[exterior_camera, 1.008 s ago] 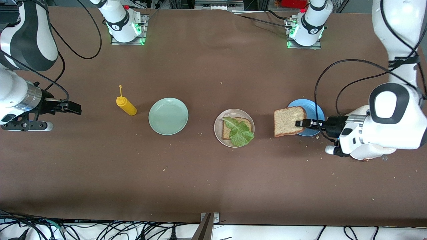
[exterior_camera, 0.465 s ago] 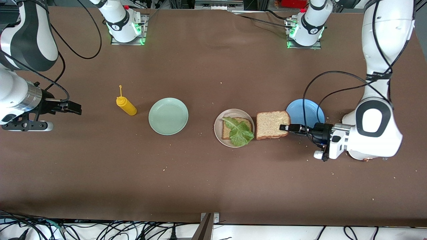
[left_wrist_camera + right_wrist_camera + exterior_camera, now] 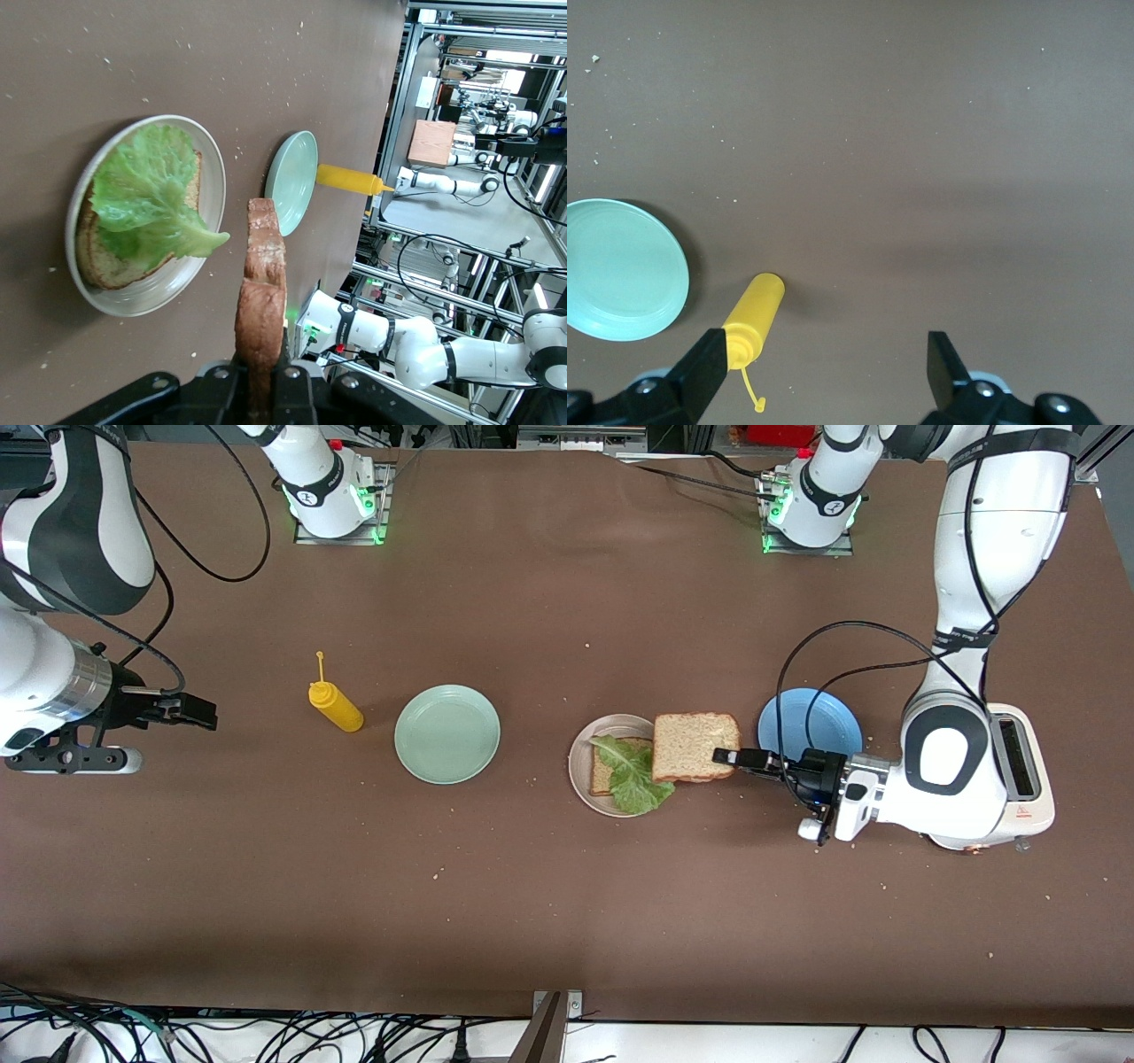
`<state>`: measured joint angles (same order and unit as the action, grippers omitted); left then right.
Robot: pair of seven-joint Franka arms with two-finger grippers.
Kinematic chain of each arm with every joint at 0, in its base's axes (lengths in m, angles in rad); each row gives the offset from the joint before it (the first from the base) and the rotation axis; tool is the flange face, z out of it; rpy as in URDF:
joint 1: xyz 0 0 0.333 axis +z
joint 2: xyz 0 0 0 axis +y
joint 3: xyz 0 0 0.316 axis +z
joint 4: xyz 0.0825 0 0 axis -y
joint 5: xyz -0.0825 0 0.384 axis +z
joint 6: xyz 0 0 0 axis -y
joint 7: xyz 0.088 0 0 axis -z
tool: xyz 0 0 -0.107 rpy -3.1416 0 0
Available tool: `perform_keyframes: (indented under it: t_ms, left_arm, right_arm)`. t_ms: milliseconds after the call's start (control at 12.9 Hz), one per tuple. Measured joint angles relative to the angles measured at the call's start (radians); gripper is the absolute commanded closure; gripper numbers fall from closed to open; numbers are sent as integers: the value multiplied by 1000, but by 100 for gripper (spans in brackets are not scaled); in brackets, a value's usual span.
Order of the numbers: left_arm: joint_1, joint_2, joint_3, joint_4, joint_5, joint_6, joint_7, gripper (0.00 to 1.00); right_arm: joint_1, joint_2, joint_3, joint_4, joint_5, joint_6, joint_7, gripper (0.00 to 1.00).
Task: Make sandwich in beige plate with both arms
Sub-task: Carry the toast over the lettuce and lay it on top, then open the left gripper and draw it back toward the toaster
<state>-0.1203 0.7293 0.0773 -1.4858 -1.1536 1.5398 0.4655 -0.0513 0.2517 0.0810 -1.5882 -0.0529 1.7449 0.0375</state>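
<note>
From the front, the left pincer (image 3: 728,758), clamped on the top toast slice (image 3: 695,746), has carried it from over the blue plate (image 3: 811,722) to the beige plate (image 3: 580,766), whose lettuce (image 3: 631,772) tops the lower slice; capping looks imminent. The left wrist view shows this slice (image 3: 263,292) edge-on. The right wrist view shows the right pincer (image 3: 828,365) spread, waiting above the mustard bottle (image 3: 751,319) and the empty mint plate (image 3: 620,268).

The left gripper (image 3: 262,390) is clamped on a slice of toast (image 3: 263,292), seen edge-on and held up in the air, its crust toward the camera. On the brown table (image 3: 266,97) sits the beige plate (image 3: 211,212), holding another slice of bread (image 3: 97,261) with a ruffled lettuce leaf (image 3: 146,195) on top. A mint-green plate (image 3: 297,173) lies farther along the table, and just beside it a yellow squeeze bottle (image 3: 350,180).
</note>
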Motion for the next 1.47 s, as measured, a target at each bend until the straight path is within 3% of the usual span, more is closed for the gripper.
perform_keyframes:
  t_ms: [310,620,1086,1163,1241,1319,1474]
  left_arm:
    - [-39,25,-5,-25,-20,47,37,100]
    - [-111,64,-7,-61,-145,163,130,100]
    - [-128,105,-4,-90,-196,182,245,100]
    - [-128,105,-4,-90,-196,188,251,70]
    - [-129,105,-4,-90,-196,199,256,9]
    - [-129,105,-4,-90,-196,210,261,0]
    - [-129,105,-3,-90,-194,222,267,0]
  right_arm:
    - [0,0,0,0,0,0,0,0]
    - [0,0,0,0,0,0,0,0]
    - [0,0,0,0,0,0,0,0]
    - [0,0,0,0,0,0,0,0]
    - [0,0,0,0,0,0,0,0]
    - [0,0,0,0,0,0,0,0]
    - [0,0,0,0,0,-1,0,0]
